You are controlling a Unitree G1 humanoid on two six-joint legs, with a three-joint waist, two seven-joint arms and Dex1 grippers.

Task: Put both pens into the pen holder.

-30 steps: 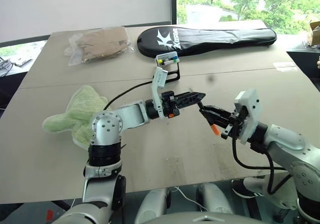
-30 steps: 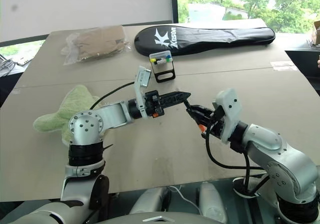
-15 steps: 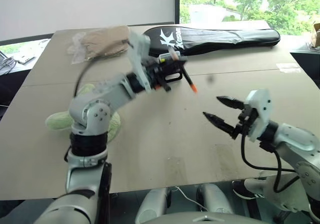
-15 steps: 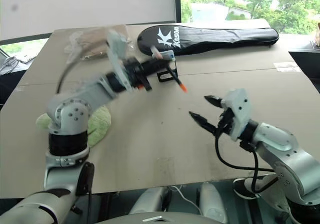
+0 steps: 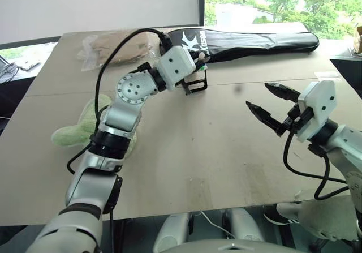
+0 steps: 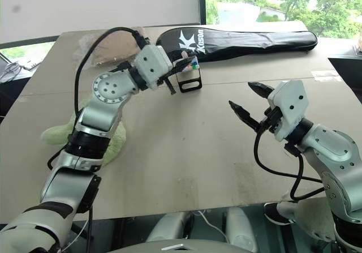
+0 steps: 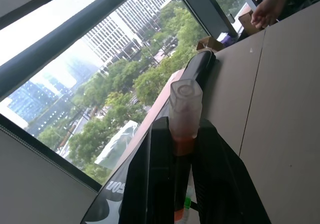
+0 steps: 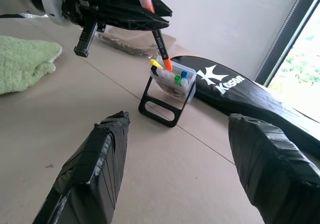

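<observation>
- A wide brown table (image 5: 186, 151) carries everything; at its far edge, well beyond both grippers, lies a long black racket case (image 5: 249, 41), which plays no part in the job.
- A green cloth (image 5: 85, 128) and a clear bag of tan material (image 5: 113, 46) lie out to the left arm's side, clear of the work.
- The right gripper (image 5: 272, 103) hangs above bare table with its two black fingers spread wide and nothing between them – it looks parked out of the way, well apart from the stand.
- The left gripper (image 8: 150, 11) is clamped narrow on the pen (image 8: 159, 36), held just above the pen holder (image 8: 167, 91), so the barrel can drop into an opening.
- That pen, black with orange ends, points steeply down, its orange tip just over the holder's white top and seemingly not yet in – a judgement.
- A blue cap (image 8: 183, 75) shows among the coloured pieces in the holder's top; I cannot tell whether it is the other pen.
</observation>
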